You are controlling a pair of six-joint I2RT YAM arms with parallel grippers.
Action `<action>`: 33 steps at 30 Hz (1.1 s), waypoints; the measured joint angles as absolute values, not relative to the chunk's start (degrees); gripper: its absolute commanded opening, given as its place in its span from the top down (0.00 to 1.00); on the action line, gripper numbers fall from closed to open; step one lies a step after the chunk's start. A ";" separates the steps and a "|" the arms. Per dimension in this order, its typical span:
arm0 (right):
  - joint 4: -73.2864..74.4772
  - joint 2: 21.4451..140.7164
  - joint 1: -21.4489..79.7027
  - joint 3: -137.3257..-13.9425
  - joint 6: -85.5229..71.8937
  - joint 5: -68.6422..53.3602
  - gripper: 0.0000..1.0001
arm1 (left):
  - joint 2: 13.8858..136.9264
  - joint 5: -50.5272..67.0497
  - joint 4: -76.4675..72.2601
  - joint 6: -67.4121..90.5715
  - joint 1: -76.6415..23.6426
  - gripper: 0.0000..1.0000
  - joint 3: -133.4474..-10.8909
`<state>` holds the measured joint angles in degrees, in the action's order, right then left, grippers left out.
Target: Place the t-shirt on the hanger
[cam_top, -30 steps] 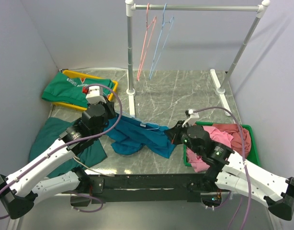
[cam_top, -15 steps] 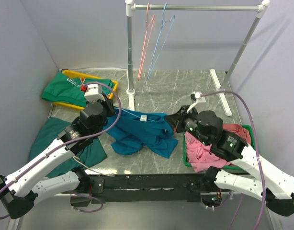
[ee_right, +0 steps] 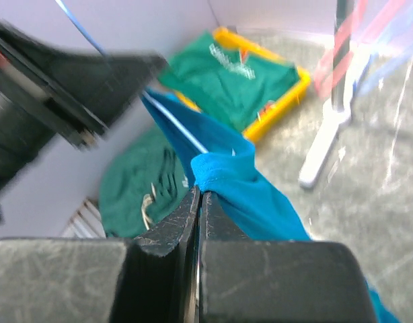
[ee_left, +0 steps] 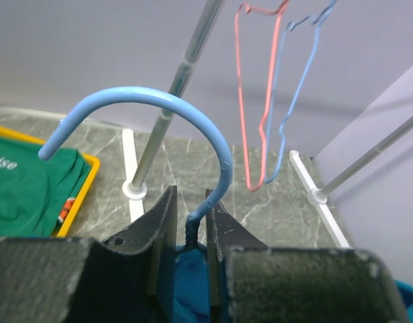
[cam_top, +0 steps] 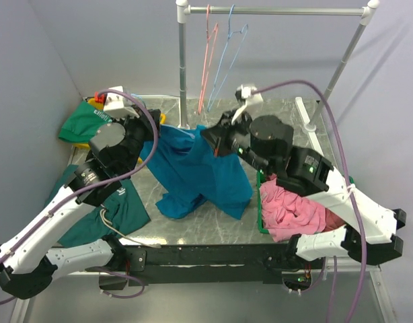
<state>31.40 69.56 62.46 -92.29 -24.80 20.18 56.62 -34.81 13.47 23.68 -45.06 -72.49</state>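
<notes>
Two grippers are up off the marble table (cam_top: 280,131), both engaged.

Clothes rail (cam_top: 274,11): stands beyond both grippers, at the far side.

T-shirt (cam_top: 200,171): strung between the two grippers, lifted at its top edge. The lower part drapes down and rests on the table beneath them.

Pink garment (cam_top: 294,208): in a green bin (cam_top: 260,225), below and behind the right gripper (ee_right: 198,196).

Green cloth with white lettering (ee_left: 25,188): in a yellow tray (ee_left: 82,198), out to the left of the left gripper (ee_left: 190,199). A darker green cloth (cam_top: 119,212) lies below and behind that gripper.

Hanger (ee_left: 142,93): the left gripper is clamped on its twisted neck and the hook arcs above the fingertips. The wire runs on toward the right gripper, into the shirt.

Right gripper: clenched on a bunched fold at the shirt's top edge, the fold just past its fingertips.

Spare hangers, pink (cam_top: 206,50) and blue (cam_top: 227,57): on the rail, ahead of the left gripper and well apart from it.
</notes>
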 measured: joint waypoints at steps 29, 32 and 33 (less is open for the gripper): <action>36.18 69.10 49.06 -93.58 -21.80 4.34 1.00 | 58.76 -29.69 13.85 22.17 -46.70 0.99 -74.98; 37.01 72.62 49.74 -98.91 -21.80 0.03 0.98 | 61.67 -28.71 13.61 23.24 -46.72 0.99 -74.59; 36.95 74.96 50.78 -101.51 -21.76 -0.78 0.98 | 63.29 -28.40 13.65 23.51 -46.72 0.99 -74.26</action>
